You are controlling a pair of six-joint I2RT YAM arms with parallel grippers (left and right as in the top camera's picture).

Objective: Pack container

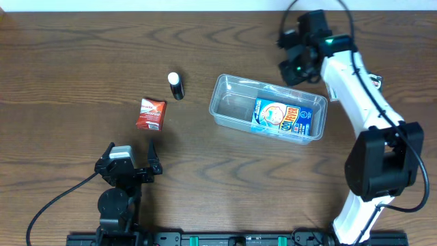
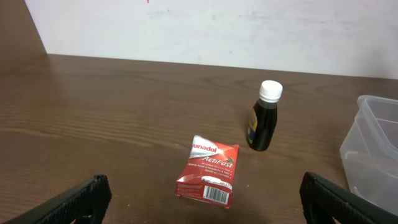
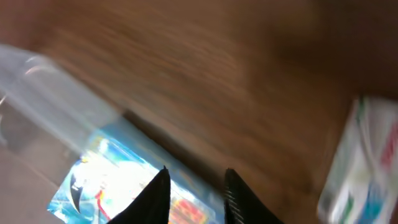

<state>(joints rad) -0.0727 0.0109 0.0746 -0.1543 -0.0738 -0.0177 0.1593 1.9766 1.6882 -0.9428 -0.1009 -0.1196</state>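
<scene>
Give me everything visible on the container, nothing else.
The container is a clear plastic tub, rectangular with rounded corners and a rimmed edge, shallow, open-topped, no lid in view. It sits upright on the wooden table, right of centre. A blue packet lies flat inside, toward its right end; the left end shows bare bottom. The right gripper hangs near its far right corner; contact cannot be told.

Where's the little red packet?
In the overhead view, the red packet lies on the table's left side, beside the small dark bottle, outside the container.
</scene>
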